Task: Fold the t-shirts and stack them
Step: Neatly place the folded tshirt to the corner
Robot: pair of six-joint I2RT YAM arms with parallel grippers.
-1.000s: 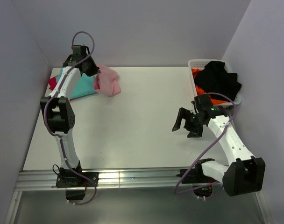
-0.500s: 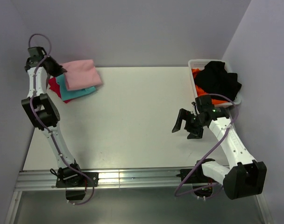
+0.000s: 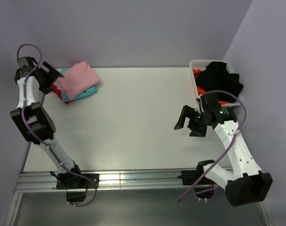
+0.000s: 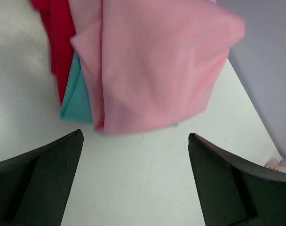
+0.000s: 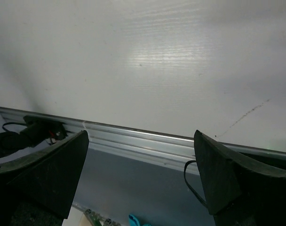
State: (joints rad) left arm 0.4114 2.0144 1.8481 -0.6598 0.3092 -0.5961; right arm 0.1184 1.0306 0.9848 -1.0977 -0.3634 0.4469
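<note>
pink t-shirt [image 4: 157, 66] lies folded atop the teal shirt [image 4: 77, 104] and red shirt [image 4: 58, 37], far-left on the table [image 3: 133, 117] — left pincer [image 4: 133, 183] and right pincer [image 5: 140, 179] both spread, empty — so lift the left away without snagging cloth.

I can read no text, label, brand, number or sign in any of the three views. The t-shirts [image 4: 152, 70], the table [image 3: 133, 117] and the basket [image 3: 194, 64] show plain surfaces. Small coloured specks [image 5: 133, 220] at the lower edge of the right wrist view may be markings, too small to read.
</note>
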